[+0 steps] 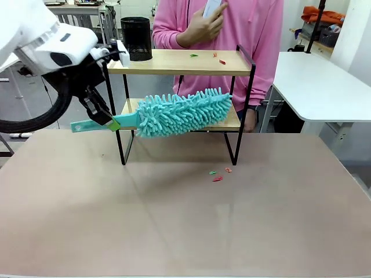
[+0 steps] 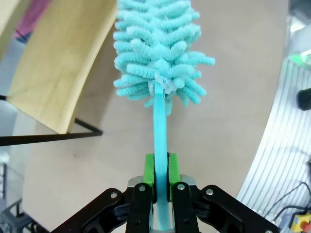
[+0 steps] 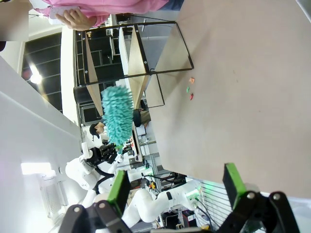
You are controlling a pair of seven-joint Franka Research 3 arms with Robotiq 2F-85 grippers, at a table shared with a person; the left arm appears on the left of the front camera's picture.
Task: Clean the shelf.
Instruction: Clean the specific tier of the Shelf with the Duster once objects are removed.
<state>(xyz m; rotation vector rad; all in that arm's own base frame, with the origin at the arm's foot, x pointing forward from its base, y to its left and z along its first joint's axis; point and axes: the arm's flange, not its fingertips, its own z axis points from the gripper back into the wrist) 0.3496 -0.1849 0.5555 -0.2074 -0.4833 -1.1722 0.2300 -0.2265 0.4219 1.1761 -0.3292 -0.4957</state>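
The shelf (image 1: pixel 174 62) stands at the table's far middle, with small red and green scraps (image 1: pixel 219 58) on its top board. My left gripper (image 1: pixel 108 120) is shut on the flat handle of a teal fluffy duster (image 1: pixel 182 113). The duster head lies level with the lower board, along its front edge. In the left wrist view the green pads (image 2: pixel 149 174) clamp the duster handle (image 2: pixel 160 131), and the duster head (image 2: pixel 158 53) sits beside the wood board (image 2: pixel 58 63). My right gripper (image 3: pixel 176 187) is open and holds nothing, far from the shelf (image 3: pixel 136 58).
A black mesh cup (image 1: pixel 136 38) stands at the left end of the top board. More scraps (image 1: pixel 218 174) lie on the table in front of the shelf. A person in pink (image 1: pixel 243 29) stands behind it, holding a phone. A white table (image 1: pixel 324 87) is at the right.
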